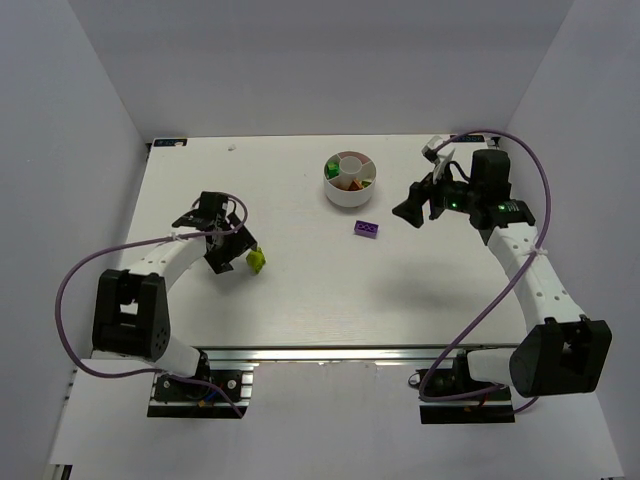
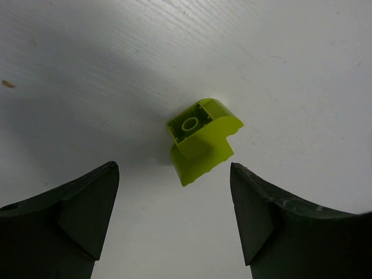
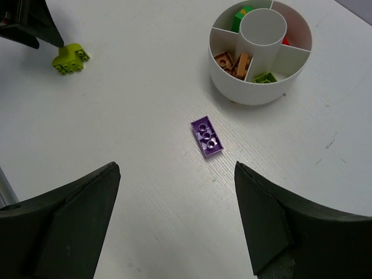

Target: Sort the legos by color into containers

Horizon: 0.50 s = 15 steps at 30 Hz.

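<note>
The white tabletop (image 1: 300,290) has a faint wood grain that shows in the close views, with soft grey shadows lying across it. Pale grey walls (image 1: 90,120) stand along its left, far and right sides. An aluminium rail (image 1: 330,355) runs along the near edge. A small dark strip (image 1: 168,142) sits at the far left corner. A tiny brown speck (image 2: 8,84) marks the surface.

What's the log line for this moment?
left jaws: open near yellow-green lego; right jaws: open, empty; purple lego: loose on table; dish: partly filled
</note>
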Each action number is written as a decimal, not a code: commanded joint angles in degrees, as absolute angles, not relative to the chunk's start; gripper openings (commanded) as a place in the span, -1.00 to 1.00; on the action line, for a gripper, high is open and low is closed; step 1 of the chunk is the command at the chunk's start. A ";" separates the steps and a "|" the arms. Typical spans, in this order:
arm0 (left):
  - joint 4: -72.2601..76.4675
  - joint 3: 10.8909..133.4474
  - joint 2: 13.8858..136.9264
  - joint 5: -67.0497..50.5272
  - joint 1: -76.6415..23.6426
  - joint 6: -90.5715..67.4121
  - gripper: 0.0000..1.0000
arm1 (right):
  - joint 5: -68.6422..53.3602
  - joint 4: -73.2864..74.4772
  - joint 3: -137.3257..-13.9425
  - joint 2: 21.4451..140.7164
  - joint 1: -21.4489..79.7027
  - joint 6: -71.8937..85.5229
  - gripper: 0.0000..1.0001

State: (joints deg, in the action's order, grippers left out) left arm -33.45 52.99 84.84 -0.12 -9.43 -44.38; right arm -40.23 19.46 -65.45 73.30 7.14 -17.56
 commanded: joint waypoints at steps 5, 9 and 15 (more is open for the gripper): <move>-34.19 56.07 87.01 -1.93 -9.14 -46.67 0.73 | -37.18 17.23 -64.52 71.98 6.68 -17.23 0.68; -34.10 56.86 89.03 -1.58 -9.14 -46.76 0.73 | -37.44 16.53 -63.46 71.19 6.59 -16.61 0.67; -32.70 57.39 92.81 -2.46 -9.23 -46.49 0.72 | -37.53 15.82 -62.23 70.23 6.33 -16.08 0.67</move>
